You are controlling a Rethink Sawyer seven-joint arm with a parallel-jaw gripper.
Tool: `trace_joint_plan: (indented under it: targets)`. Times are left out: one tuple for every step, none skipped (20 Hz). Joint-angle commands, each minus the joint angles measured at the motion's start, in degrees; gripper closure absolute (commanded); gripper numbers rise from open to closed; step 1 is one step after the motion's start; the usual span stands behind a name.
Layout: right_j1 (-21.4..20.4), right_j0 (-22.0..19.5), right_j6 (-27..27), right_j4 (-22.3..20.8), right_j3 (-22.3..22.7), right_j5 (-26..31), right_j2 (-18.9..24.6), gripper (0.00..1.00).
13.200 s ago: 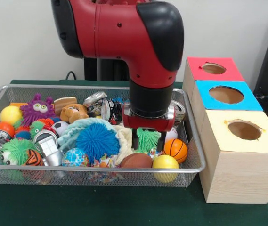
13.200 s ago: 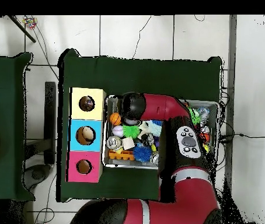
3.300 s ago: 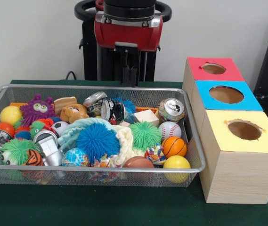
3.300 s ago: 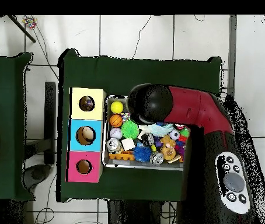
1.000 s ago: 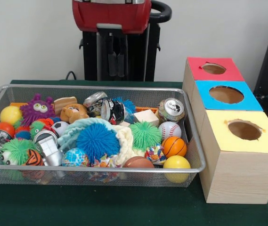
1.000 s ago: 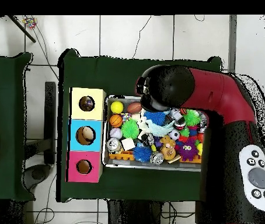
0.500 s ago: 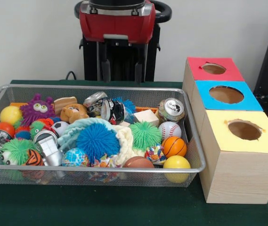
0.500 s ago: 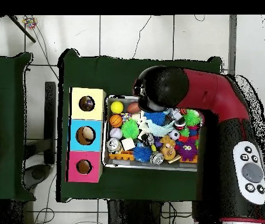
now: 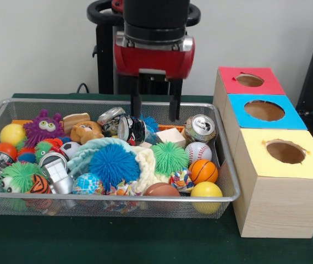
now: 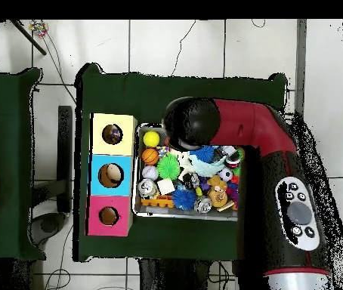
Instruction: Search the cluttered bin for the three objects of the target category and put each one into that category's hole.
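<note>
- Pincer [image 9: 155,107] hangs spread and empty above the wire bin [image 9: 225,165].
- Target probably the wooden block [image 9: 171,136]; descend straight, straddling it, clear of the can [image 9: 200,128].

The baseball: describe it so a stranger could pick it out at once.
Start at the wire mesh bin and go to its end nearest the three coloured boxes. The baseball sits there, just above the orange basketball and below the drinks can. It is the only white ball with red stitching.
</note>
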Motion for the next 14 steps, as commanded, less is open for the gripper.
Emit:
trace_joint_plan:
  targets:
    - [7.5,0.5,4.9,-3.3,6.8,-5.9,-2.1,0.00]
    - [8.2,0.5,5.0,-3.3,6.8,-6.8,-2.1,0.00]
    - [9.0,0.6,5.2,-3.2,6.7,-7.7,-2.2,0.00]
    - [9.7,0.7,5.3,-3.1,6.6,-8.6,-2.2,0.00]
    - [10.4,0.9,5.7,-3.1,6.3,-9.4,-2.4,0.00]
    - [11.2,1.3,6.1,-3.2,6.0,-10.2,-2.7,0.00]
    - [12.0,1.6,6.4,-3.3,5.6,-10.9,-3.0,0.00]
    - [12.6,1.9,6.6,-3.4,5.4,-11.4,-3.3,0.00]
    - [13.3,2.0,6.8,-3.4,5.2,-12.3,-3.5,0.00]
    - [14.1,2.1,6.9,-3.5,5.1,-13.1,-3.7,0.00]
    - [14.7,2.3,6.9,-3.4,4.9,-13.8,-4.0,0.00]
    - [15.2,2.5,6.9,-3.5,4.6,-14.1,-4.3,0.00]
    - [15.5,2.7,7.0,-3.4,4.7,-14.9,-4.6,0.00]
    - [15.9,2.9,7.0,-3.5,4.6,-15.5,-4.9,0.00]
